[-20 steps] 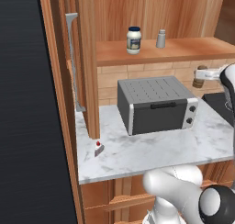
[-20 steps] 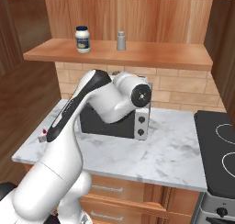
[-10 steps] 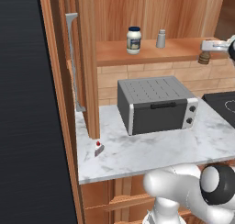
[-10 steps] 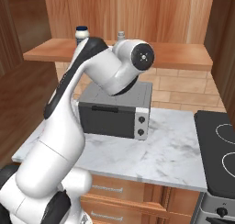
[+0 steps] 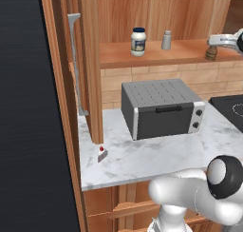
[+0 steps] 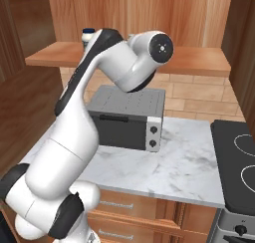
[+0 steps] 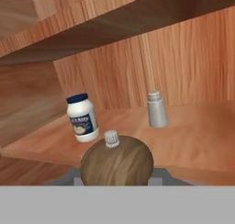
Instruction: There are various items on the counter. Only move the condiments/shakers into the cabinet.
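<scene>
Change: since the earlier frame the white arm has swung higher and toward the right of the left base view; the mill it carries, then below shelf height, now sits at shelf level at that view's right edge
Gripper: two-finger gripper [image 5: 212, 47] at the upper right edge of the left base view; fingers closed on the small dark-brown wooden pepper mill [image 5: 211, 52]
Pepper mill: in the hand view its round brown top with a small silver knob [image 7: 116, 161] sits low at the centre of the frame, between the dark finger tips; in the left base view its base is at the plank surface, though contact cannot be told
Jar: white jar with dark blue lid and label [image 5: 138, 41] upright on the shelf, upper centre of the left base view; left of centre in the hand view [image 7: 82, 118]
Shaker: small light-grey shaker [image 5: 166, 40] upright on the shelf, near the jar and to its right; right of centre in the hand view [image 7: 156, 109]
Cabinet: brown wooden wall cupboard with a plank shelf [image 5: 156, 55] and panelled back, across the top of both base views
Counter: white-grey marbled stone slab [image 5: 156, 152] over wooden drawers
Wedge: tiny white wedge with red top [image 5: 101, 153] on the slab near its left end, lower left of centre in the left base view
Oven: dark grey toaster oven [image 5: 161, 107] on the slab under the shelf; centre of the left base view
</scene>
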Controlling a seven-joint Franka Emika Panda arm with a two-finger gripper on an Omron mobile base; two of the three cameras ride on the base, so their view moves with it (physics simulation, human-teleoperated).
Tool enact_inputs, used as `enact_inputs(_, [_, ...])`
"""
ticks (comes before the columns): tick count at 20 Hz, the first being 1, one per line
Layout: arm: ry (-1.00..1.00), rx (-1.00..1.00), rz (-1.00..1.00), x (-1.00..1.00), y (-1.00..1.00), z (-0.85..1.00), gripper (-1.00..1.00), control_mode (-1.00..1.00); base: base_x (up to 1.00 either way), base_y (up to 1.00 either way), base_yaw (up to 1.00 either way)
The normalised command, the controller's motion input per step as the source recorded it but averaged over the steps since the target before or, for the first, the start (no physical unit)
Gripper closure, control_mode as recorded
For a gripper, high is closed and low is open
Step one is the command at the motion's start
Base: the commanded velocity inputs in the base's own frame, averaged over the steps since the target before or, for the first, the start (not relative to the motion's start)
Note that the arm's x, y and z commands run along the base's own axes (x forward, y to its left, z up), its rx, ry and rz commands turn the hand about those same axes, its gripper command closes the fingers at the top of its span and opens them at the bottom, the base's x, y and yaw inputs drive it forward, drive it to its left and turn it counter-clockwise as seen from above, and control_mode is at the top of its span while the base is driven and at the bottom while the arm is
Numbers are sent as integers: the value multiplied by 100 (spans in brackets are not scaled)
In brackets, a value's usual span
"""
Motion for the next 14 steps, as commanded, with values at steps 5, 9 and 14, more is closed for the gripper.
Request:
enact_inputs(5, [0,-1,0,51,0,0,100,-100,0,0,0])
enact_inputs(9, [0,-5,0,50,0,-2,100,-100,0,0,0])
enact_inputs(14, [0,-2,0,47,-1,-7,100,-100,0,0,0])
